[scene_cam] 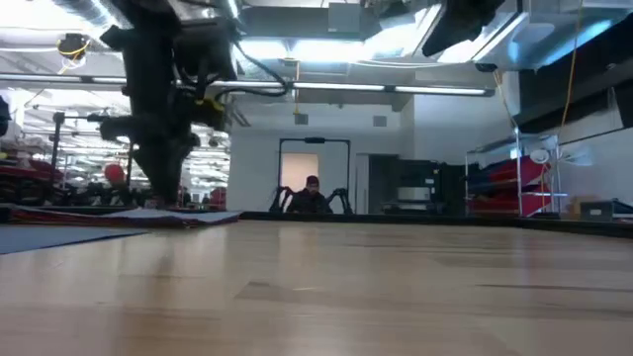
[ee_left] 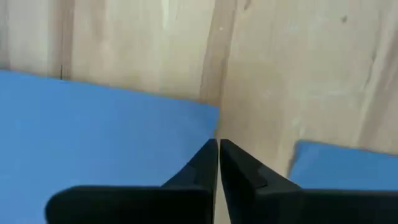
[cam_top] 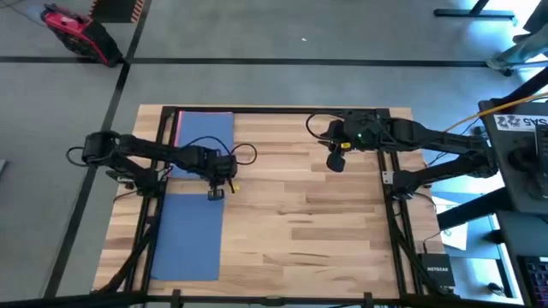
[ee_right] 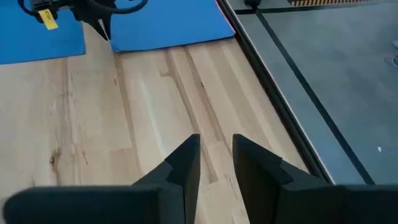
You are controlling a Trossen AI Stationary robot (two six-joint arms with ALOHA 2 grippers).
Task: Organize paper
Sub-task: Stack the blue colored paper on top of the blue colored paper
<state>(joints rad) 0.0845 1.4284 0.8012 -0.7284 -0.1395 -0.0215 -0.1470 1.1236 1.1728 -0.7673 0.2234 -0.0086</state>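
Two blue sheets of paper along the desk's left edge: one at the far left corner with a pink edge showing beneath, the other running to the near left corner, bare wood in the gap between. Left gripper over that gap, low to the wood, fingers pressed together on nothing. Right gripper near the far right corner, above bare wood, fingers slightly parted, empty.
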